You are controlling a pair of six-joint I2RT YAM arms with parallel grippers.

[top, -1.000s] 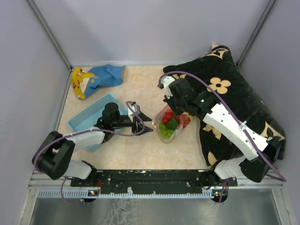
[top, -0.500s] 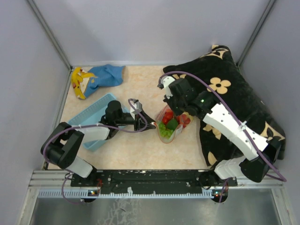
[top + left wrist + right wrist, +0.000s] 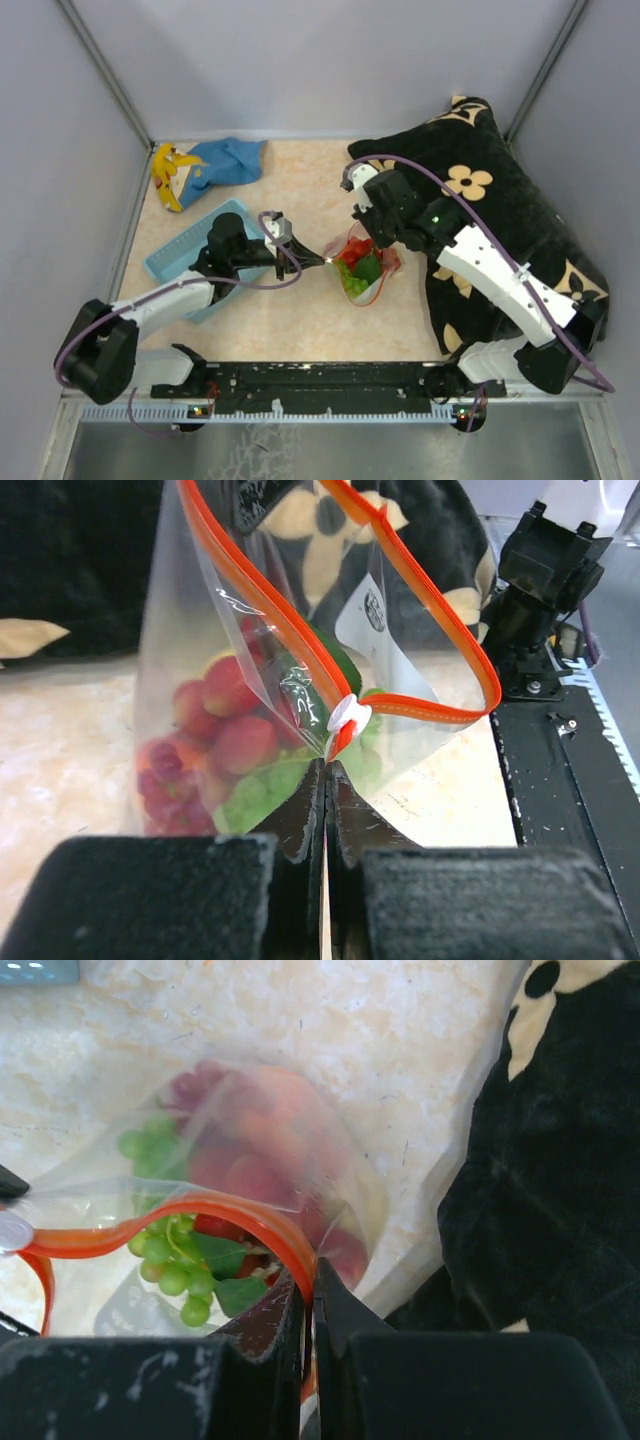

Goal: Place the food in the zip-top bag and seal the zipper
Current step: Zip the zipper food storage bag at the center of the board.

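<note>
- zip-top bag (image 3: pixel 362 270) sits mid tabletop (image 3: pixel 290 315), just left of the black flowered pillow (image 3: pixel 500 200), strung between the two arms; cannot tell if its bottom touches the tabletop
- food is inside: green grapes (image 3: pixel 172 1260), dark red grapes (image 3: pixel 158 780), strawberries (image 3: pixel 228 692), peach (image 3: pixel 290 1120) showing through the film
- zipper (image 3: pixel 258 588) gapes in a wide loop, so the mouth is not sealed yet
- left gripper (image 3: pixel 326 772) has its fingers pinched together on the zipper's end, right under the white end piece (image 3: pixel 348 714)
- right gripper (image 3: pixel 308 1282) has its fingers closed on the zipper at the opposite, right end, with the orange strip running in between them
- handling: film is thin, crinkly and limp, likely slippery, and will not keep a shape by itself; fruit weight looks small but sags the bag downward
- orange strip looks like the only stiffer part and the best place to hold; film below it would probably slide or stretch
- for sealing, one end likely needs to stay pinned while the strip is pressed or the white piece run along it; pulling the ends apart should line up the two lips
- risk: a hard tug may slip the strip out of the fingers or tip fruit out
- light-blue basket (image 3: pixel 180 255) lies left, well apart
</note>
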